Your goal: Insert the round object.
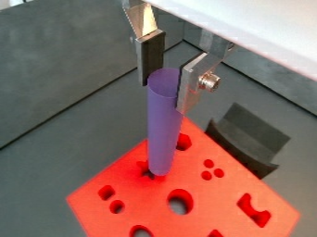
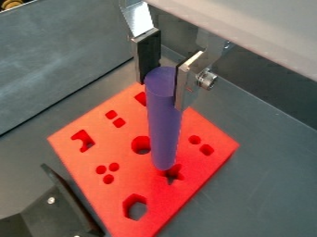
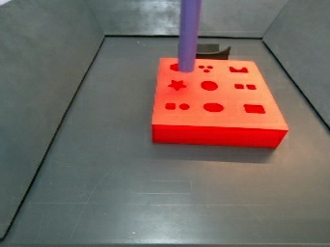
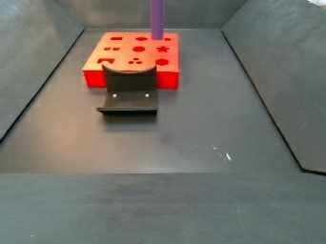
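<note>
While the two-finger gripper [image 1: 169,72] hangs above the flat red block [image 1: 118,199] in both wrist views, its silver plate fingers [image 1: 195,79] with dark pads are clamped on the top end of the long, slim purple cylinder [image 1: 161,125], the round object. The peg stands upright, and its lower end hovers above the block's top face, over one of the cut-out holes; in a wrist view [image 2: 168,130] the tip seems to be just over a star-like opening, though the peg itself hides the exact spot. In a side view the purple cylinder [image 3: 188,37] rises over the far left corner area of the red block [image 3: 213,130], near a round hole, and runs out of the frame upward, so the gripper is not visible there. In a side view from the opposite end, the dark grey L-shaped fixture [image 4: 129,93] stands on the grey floor [image 4: 192,162] just in front of the red block [image 4: 95,69], touching or nearly touching its near edge, with the peg [image 4: 159,19] behind it.
</note>
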### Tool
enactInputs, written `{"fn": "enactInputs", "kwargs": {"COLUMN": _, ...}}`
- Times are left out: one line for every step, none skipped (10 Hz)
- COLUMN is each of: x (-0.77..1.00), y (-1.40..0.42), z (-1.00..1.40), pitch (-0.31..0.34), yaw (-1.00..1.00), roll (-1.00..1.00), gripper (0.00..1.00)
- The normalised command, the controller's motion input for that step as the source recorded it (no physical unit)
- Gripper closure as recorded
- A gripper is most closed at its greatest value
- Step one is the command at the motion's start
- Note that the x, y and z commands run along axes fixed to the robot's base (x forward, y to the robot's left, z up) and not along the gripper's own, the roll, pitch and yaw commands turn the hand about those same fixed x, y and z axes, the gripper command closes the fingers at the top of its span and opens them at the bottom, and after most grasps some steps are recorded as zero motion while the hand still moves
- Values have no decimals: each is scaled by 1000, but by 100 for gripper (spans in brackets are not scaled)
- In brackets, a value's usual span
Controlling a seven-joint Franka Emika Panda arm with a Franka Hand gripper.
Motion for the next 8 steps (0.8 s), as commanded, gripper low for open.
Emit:
{"fn": "enactInputs", "kwargs": {"x": 1000, "y": 177, "z": -83, "pitch": -7, "yaw": 0, "roll": 13, "gripper": 100}}
{"fn": "enactInputs", "kwargs": {"x": 1000, "y": 94, "z": -74, "pitch": -36, "yaw": 0, "roll": 0, "gripper": 100}}
{"fn": "enactInputs", "kwargs": {"x": 1000, "y": 0, "z": -140, "pitch": -50, "yaw": 0, "roll": 0, "gripper": 100}}
{"fn": "enactInputs", "kwargs": {"x": 997, "y": -69, "z": -149, "pitch": -36, "yaw": 20, "roll": 13, "gripper": 100}}
{"fn": "enactInputs", "kwargs": {"x": 734, "y": -80, "z": -83, "pitch": 0, "yaw": 69, "roll": 47, "gripper": 100}}
{"fn": "enactInputs", "kwargs": {"x": 197, "y": -74, "z": 0, "pitch": 17, "yaw": 0, "roll": 0, "gripper": 100}}
{"fn": "enactInputs", "kwargs": {"x": 360, "y": -189, "z": -66, "pitch": 10, "yaw": 0, "roll": 46, "gripper": 100}}
{"fn": "enactInputs", "kwargs": {"x": 729, "y": -94, "z": -249, "pitch": 0, "yaw": 0, "roll": 171, "gripper": 100}}
